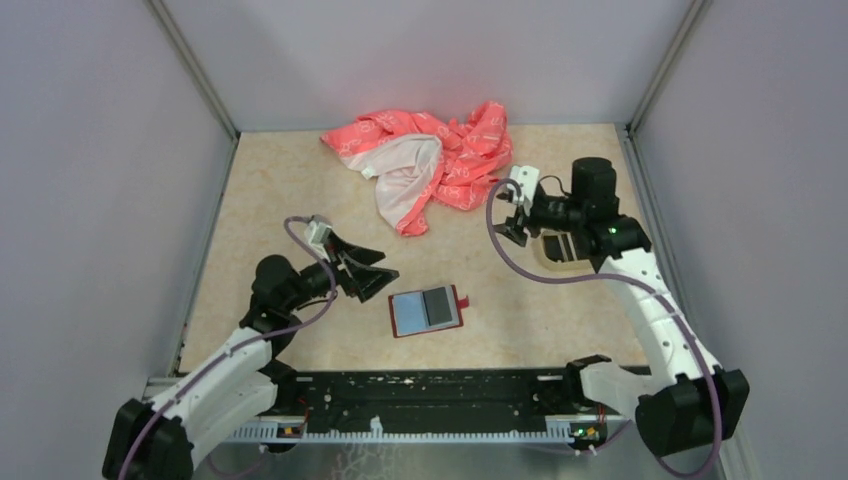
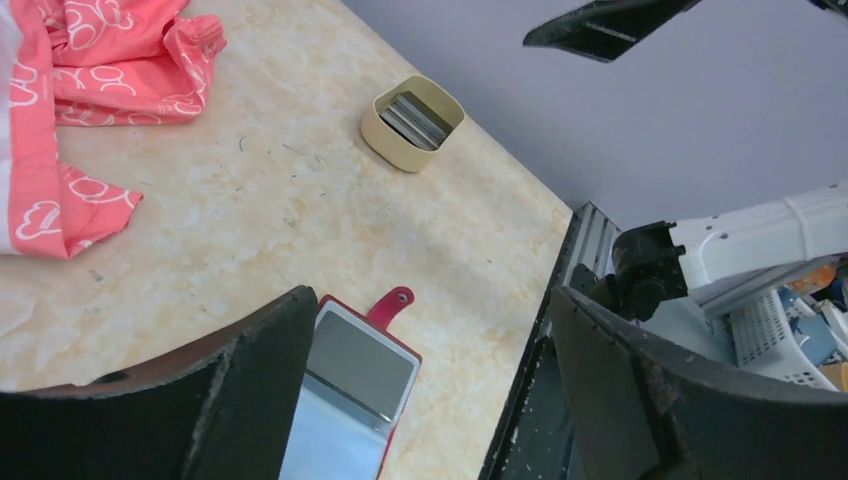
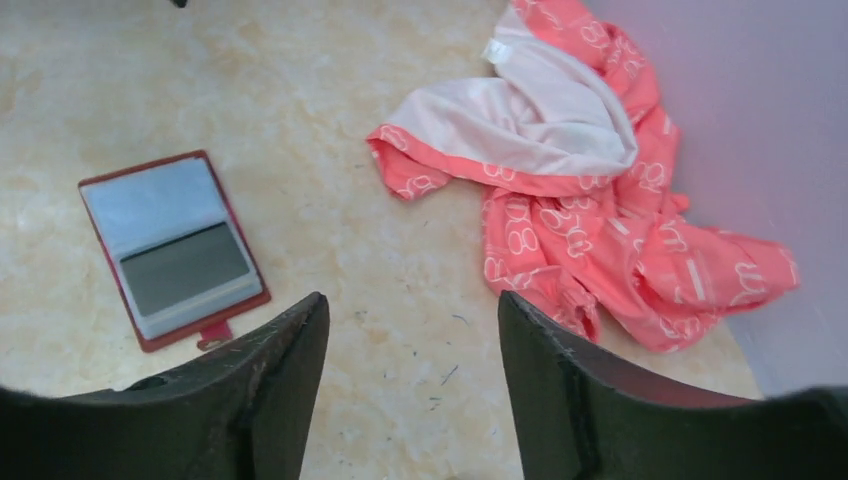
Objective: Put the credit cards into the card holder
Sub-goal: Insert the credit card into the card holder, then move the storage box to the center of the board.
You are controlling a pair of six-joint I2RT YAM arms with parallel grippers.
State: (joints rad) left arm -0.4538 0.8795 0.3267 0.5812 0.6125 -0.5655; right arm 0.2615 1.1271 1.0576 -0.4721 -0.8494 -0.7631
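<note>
top external view: on the beige table (image 1: 300, 200), the pink-and-white cloth (image 1: 440, 165) lies crumpled at the far side. my left gripper (image 1: 385, 268) hangs wide open and empty just left of the card holder (image 1: 427, 311), which lies spread flat near the front edge, one inner face pale blue, the other dark grey. my right gripper (image 1: 508, 216) is open too, holding nothing, near the oval tray (image 2: 385, 135) where the credit cards (image 2: 415, 115) stand on edge

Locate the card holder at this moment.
Top view: the card holder lies open at the front centre of the table, just right of the left gripper.
</note>
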